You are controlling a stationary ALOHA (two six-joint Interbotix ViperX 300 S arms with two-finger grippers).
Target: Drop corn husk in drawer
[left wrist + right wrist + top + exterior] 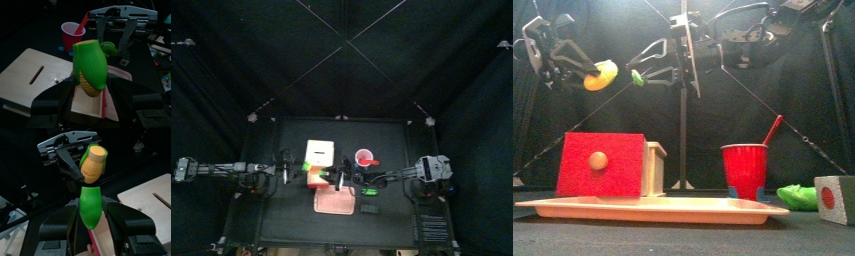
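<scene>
A toy corn cob [90, 85] in a green husk [90, 57] hangs in the air between my two grippers, above the table. My left gripper [90, 94] is shut on the cob's yellow end [601, 75]. My right gripper [90, 223] is shut on the husk's narrow green end [89, 208], facing the left one. The cob and that green end do not touch. The wooden drawer box [652, 165] with a red front [601, 165] and a round knob stands behind a pink tray [653, 208], below the grippers. In the top view the box [318, 152] lies beside the grippers.
A red cup [744, 170] with a spoon stands right of the box. A green toy [796, 195] and a block with a red dot [834, 198] lie at the far right. Black curtains close in the table.
</scene>
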